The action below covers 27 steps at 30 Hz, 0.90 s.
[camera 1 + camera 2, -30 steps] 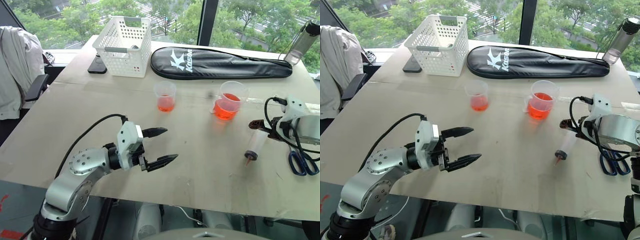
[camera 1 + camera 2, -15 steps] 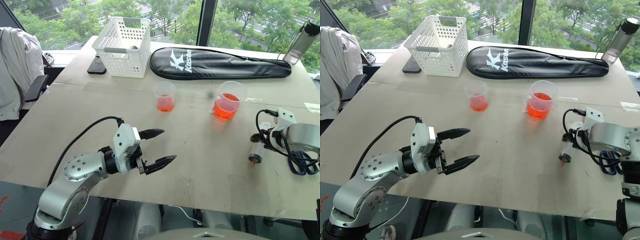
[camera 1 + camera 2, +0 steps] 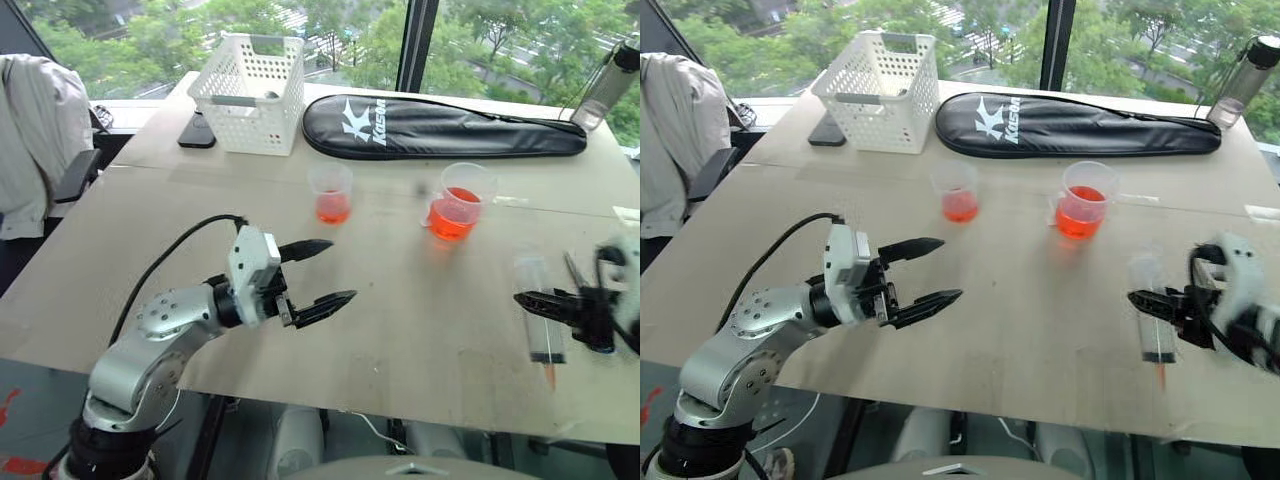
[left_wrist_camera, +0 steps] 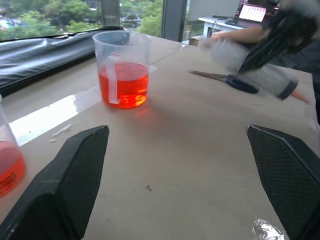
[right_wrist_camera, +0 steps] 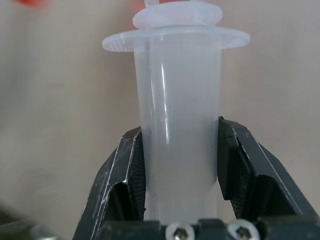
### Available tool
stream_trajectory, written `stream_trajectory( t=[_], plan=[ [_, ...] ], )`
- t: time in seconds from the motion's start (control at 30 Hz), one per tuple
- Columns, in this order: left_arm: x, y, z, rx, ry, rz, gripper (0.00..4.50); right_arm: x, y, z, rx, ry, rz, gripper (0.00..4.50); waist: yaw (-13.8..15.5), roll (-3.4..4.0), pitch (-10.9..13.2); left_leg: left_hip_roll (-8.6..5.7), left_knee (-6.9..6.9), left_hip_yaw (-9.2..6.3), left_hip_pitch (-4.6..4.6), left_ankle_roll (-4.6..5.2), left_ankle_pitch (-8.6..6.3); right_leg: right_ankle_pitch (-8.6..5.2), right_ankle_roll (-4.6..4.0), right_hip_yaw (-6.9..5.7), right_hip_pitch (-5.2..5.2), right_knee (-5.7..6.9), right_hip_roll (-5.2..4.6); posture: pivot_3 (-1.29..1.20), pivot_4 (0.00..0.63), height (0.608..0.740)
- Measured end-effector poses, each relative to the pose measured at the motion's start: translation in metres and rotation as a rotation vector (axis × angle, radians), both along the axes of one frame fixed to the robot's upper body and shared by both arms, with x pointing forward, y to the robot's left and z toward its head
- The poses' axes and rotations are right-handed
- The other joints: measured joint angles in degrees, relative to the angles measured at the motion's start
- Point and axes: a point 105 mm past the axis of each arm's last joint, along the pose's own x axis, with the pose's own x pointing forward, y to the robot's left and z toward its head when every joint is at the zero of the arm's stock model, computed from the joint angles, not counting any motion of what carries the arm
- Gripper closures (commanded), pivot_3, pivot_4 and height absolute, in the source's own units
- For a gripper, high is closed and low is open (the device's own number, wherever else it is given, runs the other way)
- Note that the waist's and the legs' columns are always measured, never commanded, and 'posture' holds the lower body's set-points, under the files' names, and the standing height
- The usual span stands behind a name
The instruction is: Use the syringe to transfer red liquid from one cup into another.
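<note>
**Right claw clamped on the syringe; left claw open and empty**

The right claw [image 5: 181, 150] grips the barrel of the syringe [image 3: 1153, 318], one black finger pressed to each side just below the white flange. From the head views the syringe lies along the counter [image 3: 400, 300] line with its reddish tip toward the near edge; whether it rests on the surface or is raised off it cannot be told, and the right arm is blurred. The plunger end is cut off at the top of the right wrist view.

The left claw [image 3: 318, 275] is spread wide with nothing between its fingers, hanging above the near left part of the counter.

Farther back stand the narrow cup [image 3: 331, 193] and the wider cup [image 3: 456, 203], well apart, both holding red liquid [image 4: 123, 84]. Scissors [image 4: 227, 80] lie beyond the syringe, partly hidden by the arm. Behind the cups are a white basket [image 3: 248, 92] and a black racket bag [image 3: 440, 127]; a bottle [image 3: 610, 82] is cut off at the right edge.
</note>
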Motion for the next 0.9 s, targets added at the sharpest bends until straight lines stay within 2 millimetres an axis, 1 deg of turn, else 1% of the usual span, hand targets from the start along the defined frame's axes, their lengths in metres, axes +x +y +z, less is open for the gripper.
stream_trajectory(
  t=[0.03, 0.1, 0.17, 0.2, 0.23, 0.27, 0.3, 0.33, 0.37, 0.4, 0.43, 0.47, 0.5, 0.57, 0.6, 0.67, 0.73, 0.83, 0.9],
  plan=[
    [0.001, -0.001, 0.0, 0.001, 0.001, -0.012, 0.0, -0.003, 0.009, 0.011, 0.03, -0.067, 0.048, 2.98, -0.3, 0.02, 0.0, -0.01, 0.01, -0.02, 0.05, 0.0, 0.0, -0.1, -0.19, 0.04, 0.01, 0.0, 0.0, 0.0, 0.15, 0.724],
    [0.004, -0.002, 0.003, 0.003, -0.004, -0.031, 0.0, -0.004, 0.022, 0.039, 0.099, -0.221, 0.106, 2.98, -0.8, -0.01, 0.0, -0.06, 0.12, -0.04, 0.08, 0.0, 0.0, 0.0, -0.31, 0.09, 0.0, 0.0, -0.01, 0.0, 0.15, 0.724],
    [0.01, -0.002, 0.005, 0.005, -0.008, -0.051, 0.0, 0.009, 0.034, 0.073, 0.131, -0.39, 0.116, 2.98, -1.4, 0.14, 0.2, -0.14, 0.3, -0.28, 0.11, -0.01, 0.0, 0.15, -0.34, 0.18, -0.05, 0.0, -0.07, 0.0, 0.15, 0.724],
    [0.014, -0.004, 0.009, 0.003, -0.016, -0.066, 0.0, 0.024, 0.042, 0.096, 0.133, -0.506, 0.094, 2.98, -1.7, 0.12, 0.2, -0.33, 0.31, -0.42, 0.14, -0.01, -0.01, 0.15, -0.34, 0.19, -0.06, -0.02, -0.11, 0.0, 0.15, 0.724],
    [0.016, -0.005, 0.011, 0.001, -0.022, -0.073, 0.0, 0.038, 0.043, 0.107, 0.121, -0.573, 0.046, 2.98, -1.8, 0.03, 0.1, -0.46, 0.31, -0.46, 0.13, -0.01, 0.0, 0.16, -0.37, 0.2, -0.06, -0.02, -0.18, 0.0, 0.15, 0.724],
    [0.016, -0.005, 0.011, 0.001, -0.022, -0.073, 0.0, 0.038, 0.044, 0.107, 0.121, -0.574, 0.045, 2.98, -1.8, 0.03, 0.1, -0.46, 0.32, -0.46, 0.12, -0.01, 0.0, 0.16, -0.37, 0.2, -0.06, -0.02, -0.18, 0.0, 0.15, 0.724],
    [0.019, -0.004, 0.011, -0.002, -0.017, -0.072, 0.0, 0.062, 0.048, 0.116, 0.104, -0.656, -0.034, 2.98, -1.8, 0.03, 0.1, -0.48, 0.35, -0.48, 0.11, 0.01, 0.01, 0.2, -0.43, 0.21, -0.05, -0.02, -0.18, 0.0, 0.15, 0.724],
    [0.022, -0.007, 0.013, -0.005, -0.018, -0.077, 0.0, 0.077, 0.049, 0.121, 0.087, -0.701, -0.091, 2.99, -2.1, 0.1, 0.1, -0.53, 0.4, -0.5, 0.05, 0.02, 0.02, 0.3, -0.58, 0.29, -0.1, 0.0, -0.19, 0.0, 0.15, 0.724],
    [0.024, -0.009, 0.017, -0.013, -0.035, -0.084, 0.0, 0.1, 0.051, 0.123, 0.035, -0.748, -0.17, 2.99, -2.1, 0.11, 0.1, -0.65, 0.33, -0.52, -0.08, 0.03, 0.02, 0.31, -0.59, 0.36, -0.19, 0.0, -0.19, 0.0, 0.15, 0.724],
    [0.025, -0.01, 0.021, -0.015, -0.049, -0.086, 0.0, 0.119, 0.053, 0.116, -0.045, -0.777, -0.227, 2.99, -2.0, 0.09, 0.1, -0.67, 0.29, -0.43, -0.1, 0.03, 0.0, 0.29, -0.58, 0.36, -0.18, 0.0, -0.19, 0.0, 0.15, 0.724],
    [0.025, -0.01, 0.022, -0.015, -0.054, -0.086, 0.0, 0.129, 0.054, 0.11, -0.093, -0.787, -0.252, 2.99, -1.7, 0.08, 0.1, -0.7, 0.2, -0.45, -0.18, 0.06, -0.02, 0.2, -0.47, 0.37, -0.22, -0.01, -0.19, 0.0, 0.15, 0.724],
    [0.027, -0.008, 0.023, -0.015, -0.055, -0.066, 0.0, 0.146, 0.059, 0.102, -0.126, -0.816, -0.294, 2.99, -1.5, 0.08, 0.1, -0.73, 0.12, -0.44, -0.23, 0.06, -0.02, 0.22, -0.32, 0.39, -0.32, 0.0, -0.18, 0.0, 0.15, 0.724],
    [0.03, -0.008, 0.023, -0.011, -0.06, -0.05, 0.0, 0.157, 0.063, 0.099, -0.126, -0.836, -0.329, 2.99, -1.4, 0.08, 0.1, -0.73, 0.09, -0.45, -0.34, 0.05, -0.02, 0.28, -0.13, 0.42, -0.44, 0.02, -0.15, 0.0, 0.15, 0.724],
    [0.035, -0.009, 0.029, -0.015, -0.084, -0.017, 0.0, 0.176, 0.063, 0.09, -0.175, -0.864, -0.398, 2.99, -0.7, 0.11, 0.1, -0.73, 0.03, -0.54, -1.03, 0.0, 0.01, 0.26, -0.07, 0.35, -1.11, 0.08, -0.11, 0.0, 0.15, 0.724],
    [0.038, -0.007, 0.032, -0.029, -0.084, 0.014, 0.0, 0.183, 0.061, 0.086, -0.199, -0.88, -0.433, 2.99, -0.5, 0.11, 0.1, -0.73, 0.03, -0.54, -1.24, -0.23, 0.15, 0.25, -0.05, 0.33, -1.29, 0.08, -0.11, 0.0, 0.15, 0.724],
    [0.042, -0.003, 0.036, -0.053, -0.083, 0.074, 0.0, 0.192, 0.057, 0.076, -0.234, -0.892, -0.485, 2.99, -0.2, 0.11, 0.1, -0.73, 0.07, -0.52, -1.41, -0.25, 0.16, 0.18, 0.06, 0.3, -1.38, 0.06, -0.15, 0.0, 0.15, 0.724],
    [0.044, 0.001, 0.045, -0.077, -0.094, 0.122, 0.0, 0.197, 0.056, 0.07, -0.252, -0.901, -0.513, 2.99, -0.3, 0.13, 0.1, -0.74, 0.09, -0.46, -1.56, -0.25, 0.16, 0.19, 0.07, 0.32, -1.49, 0.04, -0.2, 0.0, 0.15, 0.724],
    [0.047, 0.003, 0.057, -0.107, -0.11, 0.173, 0.0, 0.195, 0.059, 0.069, -0.251, -0.929, -0.527, 2.99, -0.4, 0.13, 0.1, -0.74, 0.22, -0.48, -1.56, -0.25, 0.15, 0.2, 0.08, 0.29, -1.49, 0.17, -0.21, 0.0, 0.15, 0.724],
    [0.051, 0.005, 0.066, -0.123, -0.125, 0.205, 0.0, 0.193, 0.058, 0.067, -0.246, -0.939, -0.545, 2.99, -0.3, 0.12, 0.1, -0.74, 0.44, -0.58, -1.52, -0.09, 0.06, 0.2, 0.07, 0.19, -1.46, 0.5, -0.2, 0.0, 0.15, 0.724]
  ],
)
